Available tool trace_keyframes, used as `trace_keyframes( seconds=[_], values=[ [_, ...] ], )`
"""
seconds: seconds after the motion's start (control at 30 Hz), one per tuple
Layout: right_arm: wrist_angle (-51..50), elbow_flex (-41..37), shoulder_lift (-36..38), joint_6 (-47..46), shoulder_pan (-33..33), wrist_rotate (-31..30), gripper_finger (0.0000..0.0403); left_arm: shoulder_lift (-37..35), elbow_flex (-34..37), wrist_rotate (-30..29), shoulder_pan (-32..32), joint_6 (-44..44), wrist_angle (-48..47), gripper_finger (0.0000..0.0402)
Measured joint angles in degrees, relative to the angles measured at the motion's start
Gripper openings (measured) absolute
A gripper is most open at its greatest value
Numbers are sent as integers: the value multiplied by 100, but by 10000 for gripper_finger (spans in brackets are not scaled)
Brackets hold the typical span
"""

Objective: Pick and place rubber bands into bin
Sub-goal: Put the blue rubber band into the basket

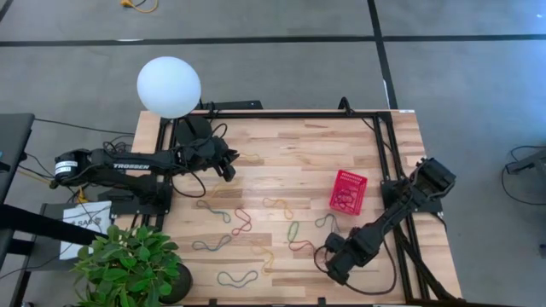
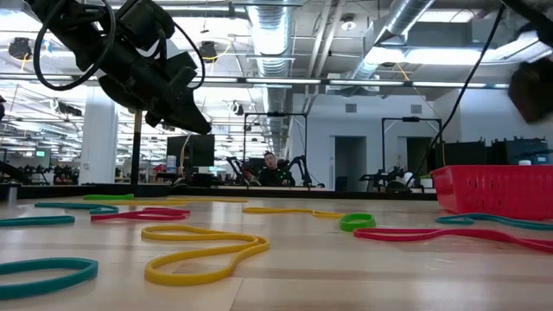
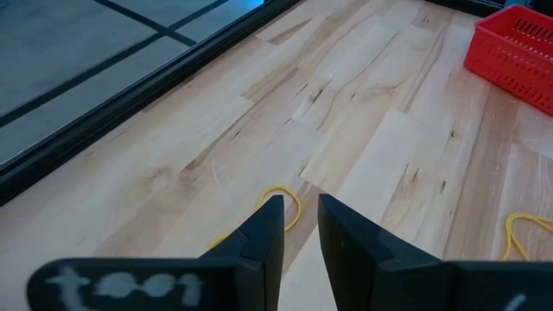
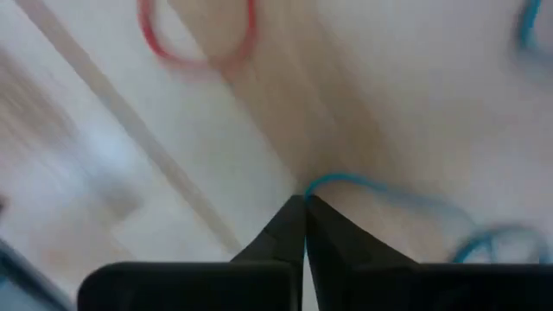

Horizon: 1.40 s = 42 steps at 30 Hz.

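Rubber bands in red, yellow, green and blue lie flat and scattered over the wooden table (image 1: 281, 145), such as a yellow one (image 2: 203, 250) and a red one (image 4: 199, 43). The red bin (image 1: 348, 192) stands on the table at the right. My right gripper (image 4: 304, 203) is near the table's near right edge, pointing down, shut on a blue rubber band (image 4: 484, 242). My left gripper (image 3: 300, 212) hovers at the far left, narrowly open and holding nothing, above a yellow band (image 3: 285, 200). My right gripper pinches one end loop of the blue rubber band (image 4: 333, 181) between its two fingertips, coming from above and pointing down. The rest of the band still lies slack on the table beside the fingers.
A white globe lamp (image 1: 169, 85) stands at the far left corner. A potted plant (image 1: 132, 264) sits at the near left corner. A black frame rail (image 1: 388, 162) runs along the table's right side, with cables beside it. Bare wood lies between the bin and the far edge.
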<state>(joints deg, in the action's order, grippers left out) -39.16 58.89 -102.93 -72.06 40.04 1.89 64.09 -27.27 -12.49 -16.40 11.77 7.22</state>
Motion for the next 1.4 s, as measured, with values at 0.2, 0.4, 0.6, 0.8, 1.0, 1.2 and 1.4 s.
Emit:
trace_keyframes(
  seconds=[0.2, 0.4, 0.6, 0.8, 1.0, 1.2, 1.4],
  values=[
    [-386, 600, 501, 696, -128, -1900, 2, -2, 0, -5, 0, -1, 0, 64],
    [-949, 930, 1029, 1678, -126, -4417, 1, -2, 0, -17, 0, -46, -2, 64],
    [-2466, 919, 1258, 860, -536, -4935, 1, -2, 0, -17, 0, -59, -23, 64],
    [-4533, 914, 977, -1016, -1161, -3407, 0, -2, 0, -17, 0, -59, -24, 64],
    [-5002, 914, 567, -806, -1395, -2736, 0, -2, 0, -17, -2, -61, -24, 64],
    [-5100, 726, 343, -1133, -1577, -2480, 0, -2, 0, -17, 0, -61, -24, 64],
    [-5090, 191, 347, -1143, -1868, -1018, 0, -2, 0, -15, -1, -61, -24, 64]
  ],
)
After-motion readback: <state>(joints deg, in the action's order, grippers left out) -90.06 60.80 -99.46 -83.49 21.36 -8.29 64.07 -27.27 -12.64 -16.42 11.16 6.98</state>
